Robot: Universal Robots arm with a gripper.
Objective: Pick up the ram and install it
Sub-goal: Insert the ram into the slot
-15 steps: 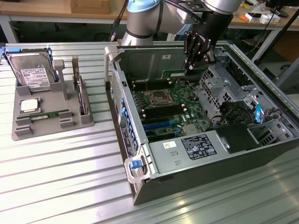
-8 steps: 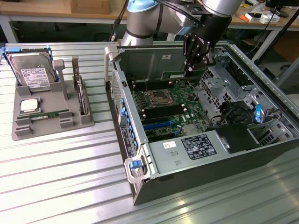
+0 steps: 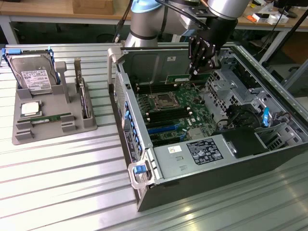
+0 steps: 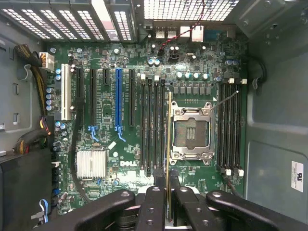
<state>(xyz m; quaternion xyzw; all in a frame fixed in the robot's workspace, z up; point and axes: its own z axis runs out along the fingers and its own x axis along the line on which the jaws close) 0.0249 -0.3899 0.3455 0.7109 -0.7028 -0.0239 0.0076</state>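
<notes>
The jaws are clamped shut on the ram (image 3: 180, 78). They pinch it near its middle, so the long green stick pokes out sideways from them toward the exterior view's left and right.

The arm (image 3: 219, 14) reaches down from above into the open computer case (image 3: 192, 190). Its wrist points straight down at the green board (image 3: 178, 108) on the floor of the case. The ram looks held up in the air over the back part of the board. It does not seem to sit in a slot yet.

In the wrist view the ram (image 4: 169, 144) shows only its thin edge, like a thin line coming out from between the black jaws. That line runs the same way as the long black slots (image 4: 153, 125). It lies just beside the last slot of that group, between the slots and the silver chip socket (image 4: 191, 132). So the stick is turned the right way, but it looks a little off to the socket side.

Well apart, on the surface (image 3: 57, 183), a grey holder (image 3: 53, 130) carries a second green stick (image 3: 50, 118).
</notes>
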